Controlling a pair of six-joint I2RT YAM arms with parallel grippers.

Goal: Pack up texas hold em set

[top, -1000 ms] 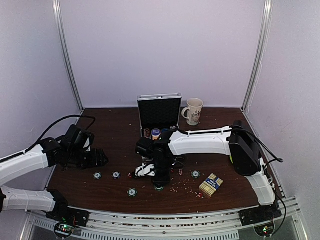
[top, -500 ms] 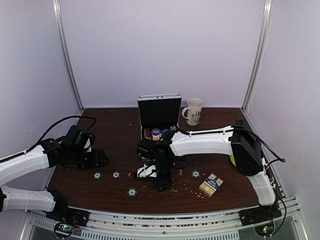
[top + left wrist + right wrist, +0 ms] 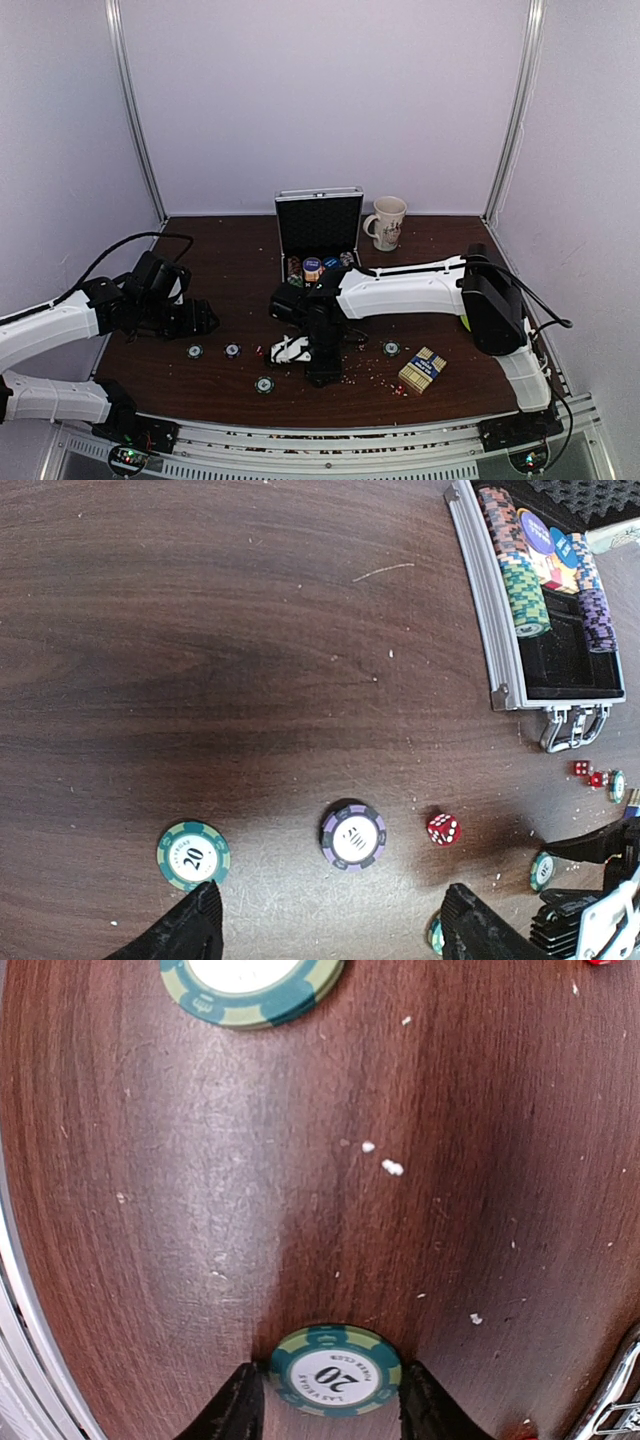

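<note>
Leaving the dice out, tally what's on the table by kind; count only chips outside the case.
Loose chips: 5
Card box: 1
Case: 1
Mug: 1
Yellow-green object: 1
Total: 9

Dark wood-grain table (image 3: 200,630); ribbed silver metal case (image 3: 480,592).

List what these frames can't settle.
- Right wrist: whether the right fingers pinch the green 20 chip; their tips are on either side of it, but contact is unclear.
- Right wrist: value of the second green chip; the top edge crops it.
- Top external: chip count in the silver case; too small.
</note>
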